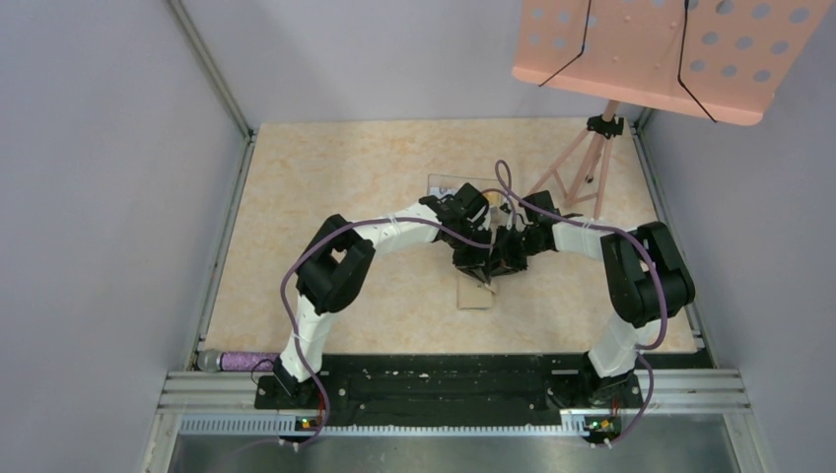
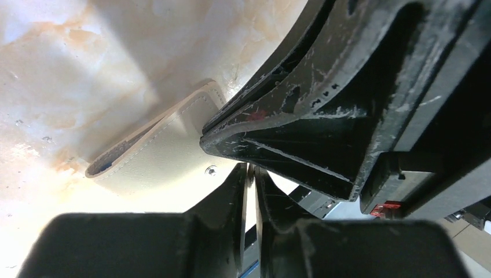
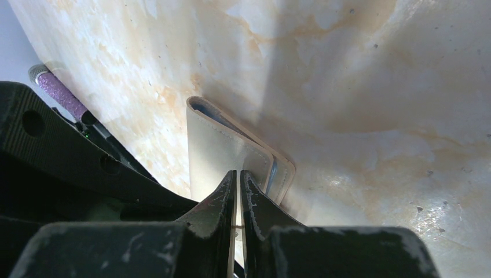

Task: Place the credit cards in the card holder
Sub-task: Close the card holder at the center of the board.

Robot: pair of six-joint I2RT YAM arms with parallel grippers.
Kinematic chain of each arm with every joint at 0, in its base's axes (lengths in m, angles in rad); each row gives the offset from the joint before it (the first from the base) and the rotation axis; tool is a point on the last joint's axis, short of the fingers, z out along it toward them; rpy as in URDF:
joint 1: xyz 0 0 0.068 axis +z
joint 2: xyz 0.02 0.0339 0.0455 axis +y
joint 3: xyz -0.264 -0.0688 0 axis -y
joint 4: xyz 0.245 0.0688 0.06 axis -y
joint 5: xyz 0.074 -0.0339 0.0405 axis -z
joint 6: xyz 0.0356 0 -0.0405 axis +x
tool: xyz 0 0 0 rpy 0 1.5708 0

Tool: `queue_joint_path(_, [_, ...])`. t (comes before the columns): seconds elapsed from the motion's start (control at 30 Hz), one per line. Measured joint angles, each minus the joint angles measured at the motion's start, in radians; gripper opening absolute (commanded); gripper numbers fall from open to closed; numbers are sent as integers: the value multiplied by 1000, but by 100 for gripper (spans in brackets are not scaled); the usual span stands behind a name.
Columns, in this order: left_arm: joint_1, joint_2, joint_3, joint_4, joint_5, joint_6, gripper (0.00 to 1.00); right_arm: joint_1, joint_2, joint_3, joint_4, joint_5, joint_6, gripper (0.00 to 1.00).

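The tan card holder [image 3: 217, 145] lies on the marbled table, its blue-grey lining [image 3: 272, 172] showing at one edge. My right gripper [image 3: 238, 174] is shut at the holder's far end. In the left wrist view the card holder [image 2: 156, 156] shows a small snap rivet [image 2: 211, 170]. My left gripper [image 2: 250, 168] stands beside it, jaws almost together on a thin pale edge. Both grippers meet mid-table [image 1: 493, 254] and hide only the holder's far end from above. The one pale flat rectangle near them is the card holder.
A pink perforated music stand [image 1: 651, 49] on a tripod [image 1: 582, 168] overhangs the back right corner. A purple-handled tool [image 1: 237, 360] lies at the near left edge. Grey walls close in the table on both sides.
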Motion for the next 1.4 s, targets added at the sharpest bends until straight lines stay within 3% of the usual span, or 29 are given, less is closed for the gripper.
queue_joint_path(0.1, [1,0,-5,3,0,-3,0,0,0,0,0,0,0,6])
queue_joint_path(1.4, [36,-28,-84,41,-46,-11,0,0,0,0,-2,-1,0,6])
